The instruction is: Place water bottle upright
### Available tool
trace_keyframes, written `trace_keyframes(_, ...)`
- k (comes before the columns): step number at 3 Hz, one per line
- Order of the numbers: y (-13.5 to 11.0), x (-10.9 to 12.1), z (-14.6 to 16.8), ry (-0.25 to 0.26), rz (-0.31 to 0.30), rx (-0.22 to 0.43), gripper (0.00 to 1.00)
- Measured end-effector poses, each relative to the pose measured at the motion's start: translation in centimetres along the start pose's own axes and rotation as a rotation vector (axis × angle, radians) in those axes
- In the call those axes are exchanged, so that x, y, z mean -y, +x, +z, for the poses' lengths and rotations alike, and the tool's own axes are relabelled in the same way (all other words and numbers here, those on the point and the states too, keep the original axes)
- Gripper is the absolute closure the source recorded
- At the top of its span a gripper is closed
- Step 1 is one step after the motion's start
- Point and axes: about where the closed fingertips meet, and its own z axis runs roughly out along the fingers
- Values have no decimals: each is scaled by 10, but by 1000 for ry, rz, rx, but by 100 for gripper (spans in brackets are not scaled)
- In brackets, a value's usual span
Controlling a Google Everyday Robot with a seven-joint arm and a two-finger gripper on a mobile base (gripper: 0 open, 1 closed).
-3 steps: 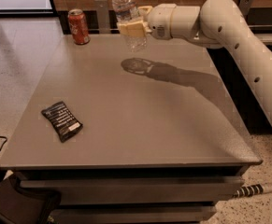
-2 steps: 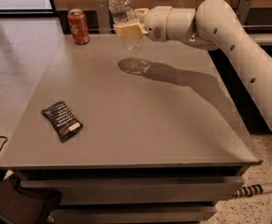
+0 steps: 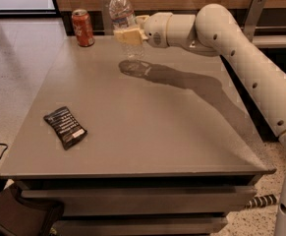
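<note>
The water bottle [image 3: 124, 19] is clear and ribbed with a white cap. It stands nearly upright in the air above the far part of the grey table [image 3: 147, 122], and its shadow lies on the tabletop below it. My gripper [image 3: 128, 35] is shut on the bottle's lower body, reaching in from the right on the cream arm [image 3: 221, 38]. The bottle's base is visible below the fingers.
A red-orange soda can [image 3: 83, 27] stands upright at the table's far left corner, left of the bottle. A black snack packet [image 3: 65, 127] lies flat near the front left. A wooden wall and a metal rail run behind the table.
The arm has carried the bottle a little to the left, toward the can. The bottle stays upright in the grip.
</note>
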Motion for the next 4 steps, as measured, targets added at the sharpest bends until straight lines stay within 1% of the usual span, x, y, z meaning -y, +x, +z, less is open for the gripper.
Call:
trace_keyframes(1,8,6,9,-7,17,21,100)
trace_keyframes(2,17,12,9,6,2,43,100)
trace_keyframes(3,25,19,6,28,-25,50,100)
trace_keyframes(4,32,23,1,49,-39,45,100)
